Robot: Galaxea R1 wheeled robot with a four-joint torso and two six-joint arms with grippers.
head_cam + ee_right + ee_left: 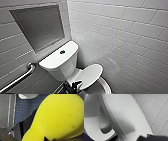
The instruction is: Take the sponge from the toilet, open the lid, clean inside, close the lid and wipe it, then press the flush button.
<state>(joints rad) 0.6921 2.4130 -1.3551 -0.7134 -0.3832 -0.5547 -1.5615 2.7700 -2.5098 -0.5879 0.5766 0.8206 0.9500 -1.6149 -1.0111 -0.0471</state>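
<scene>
left gripper (74, 86) at the tilted lid (90, 75) of the toilet (61, 63), its grip impossible to tell, right gripper (49, 139) clamping the sponge (58, 116)

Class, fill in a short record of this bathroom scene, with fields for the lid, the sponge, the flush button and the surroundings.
lid: partly raised, apart from the seat
sponge: bright yellow, held at the right wrist, above the blue tiled floor
flush button: on top of the white tank cover
surroundings: white tiled walls, a metal grab bar
</scene>
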